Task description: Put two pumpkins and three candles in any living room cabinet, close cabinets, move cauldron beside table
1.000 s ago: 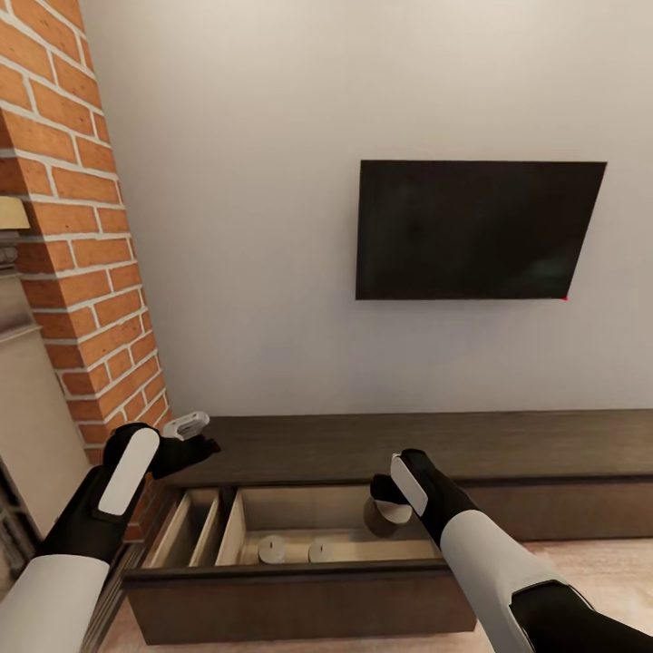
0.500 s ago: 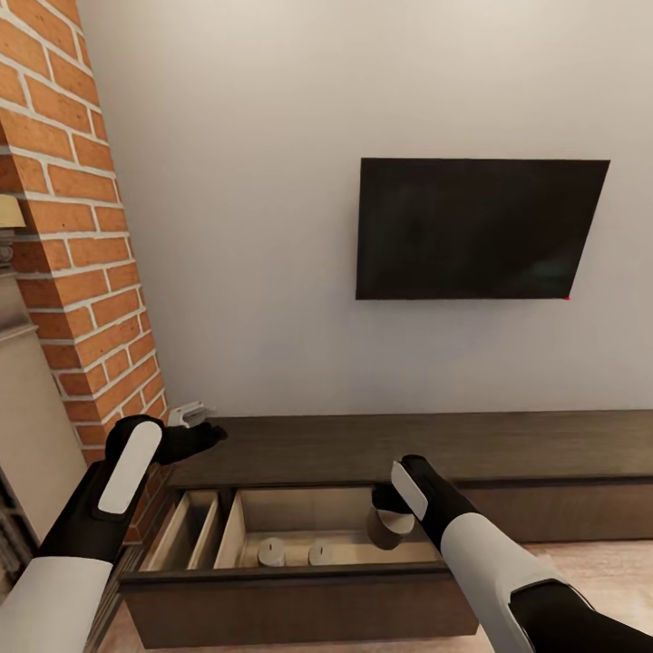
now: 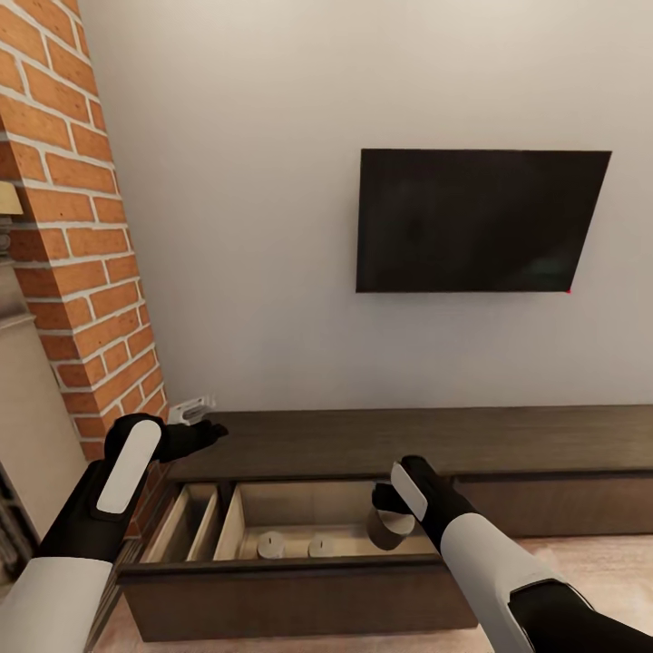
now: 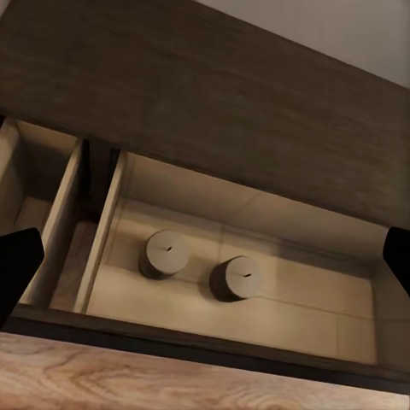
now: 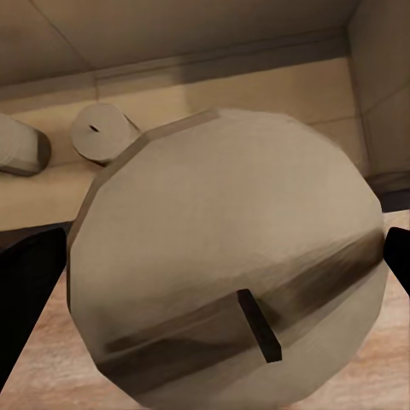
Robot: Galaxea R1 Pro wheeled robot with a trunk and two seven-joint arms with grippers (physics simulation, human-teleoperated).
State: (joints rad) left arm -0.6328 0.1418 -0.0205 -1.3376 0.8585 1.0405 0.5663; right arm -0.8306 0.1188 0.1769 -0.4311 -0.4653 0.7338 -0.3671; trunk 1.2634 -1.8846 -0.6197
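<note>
The cabinet (image 3: 408, 442) is a long low dark-brown console against the wall, with its left drawer (image 3: 299, 585) pulled out. Two candles (image 3: 270, 545) (image 3: 320, 547) stand on the drawer's pale floor; the left wrist view shows them from above (image 4: 166, 252) (image 4: 237, 278). My right gripper (image 3: 388, 510) is shut on a third candle (image 3: 389, 528), held upright just above the right part of the drawer; its tan top with the wick (image 5: 231, 265) is close in the right wrist view. My left gripper (image 3: 199, 421) hovers open above the cabinet's left end.
A red brick column (image 3: 82, 272) rises right beside the left arm. A black TV (image 3: 472, 222) hangs on the white wall above the cabinet. The drawer has a narrow side compartment (image 3: 186, 531) at its left. Pale wood floor (image 3: 589, 562) lies at the right.
The right gripper has lowered the candle a little toward the drawer. The left gripper has lifted slightly and reached further over the cabinet top. The head view has shifted a little.
</note>
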